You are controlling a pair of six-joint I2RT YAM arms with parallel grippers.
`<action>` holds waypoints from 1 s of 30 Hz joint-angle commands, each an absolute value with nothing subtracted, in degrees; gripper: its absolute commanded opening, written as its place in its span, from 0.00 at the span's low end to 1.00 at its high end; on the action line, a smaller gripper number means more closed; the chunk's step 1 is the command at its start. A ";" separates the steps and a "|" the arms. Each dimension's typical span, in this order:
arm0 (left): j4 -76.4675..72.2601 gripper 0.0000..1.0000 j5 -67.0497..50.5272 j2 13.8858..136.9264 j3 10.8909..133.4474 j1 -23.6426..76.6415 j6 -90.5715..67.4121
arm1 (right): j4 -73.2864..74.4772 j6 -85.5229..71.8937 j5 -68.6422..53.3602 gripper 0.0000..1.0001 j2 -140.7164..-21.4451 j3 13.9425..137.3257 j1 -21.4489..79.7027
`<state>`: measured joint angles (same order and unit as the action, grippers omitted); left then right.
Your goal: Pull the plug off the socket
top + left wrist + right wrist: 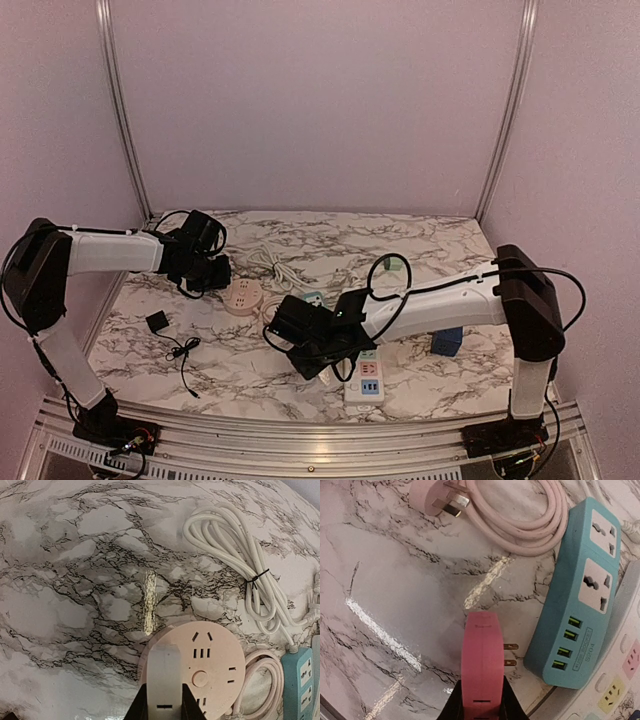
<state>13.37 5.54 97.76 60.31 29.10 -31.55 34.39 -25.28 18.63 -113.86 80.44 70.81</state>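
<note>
Gripping is noted on both sides: the left gripper [164,706] is clenched on a pale plug [165,675] sitting on the round pink socket [217,662]. The right gripper [481,707] is clamped on a pink plug [481,650], prongs bare, just beside the teal strip [565,605]. The pale plug is judged not yet out, so a straight pull away is called for. No containers are seen.

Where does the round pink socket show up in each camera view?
Top external: round pink socket left of centre, near the left arm's tip.
Left wrist: bottom centre, with the white plug in the left claw over its left part.
Right wrist: not in it.
Shared landmark: teal power strip, at the right of both wrist views.
</note>
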 commanded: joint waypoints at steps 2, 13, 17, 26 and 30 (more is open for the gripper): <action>22.32 0.01 0.62 100.19 58.97 29.64 -31.22 | 34.72 -24.99 18.70 0.23 -113.06 82.09 71.13; 22.19 0.01 0.57 100.07 58.91 29.65 -31.29 | 32.37 -23.91 11.95 0.43 -111.45 81.84 71.19; 21.97 0.01 0.27 100.20 59.04 29.62 -31.21 | 30.42 -22.65 7.88 0.47 -110.65 81.38 71.19; 22.50 0.01 0.26 100.25 59.50 29.62 -30.83 | 27.32 -20.14 3.08 0.53 -110.45 83.17 69.75; 22.59 0.01 0.26 100.15 59.63 29.62 -30.59 | 24.63 -19.94 1.05 0.54 -111.31 85.64 67.67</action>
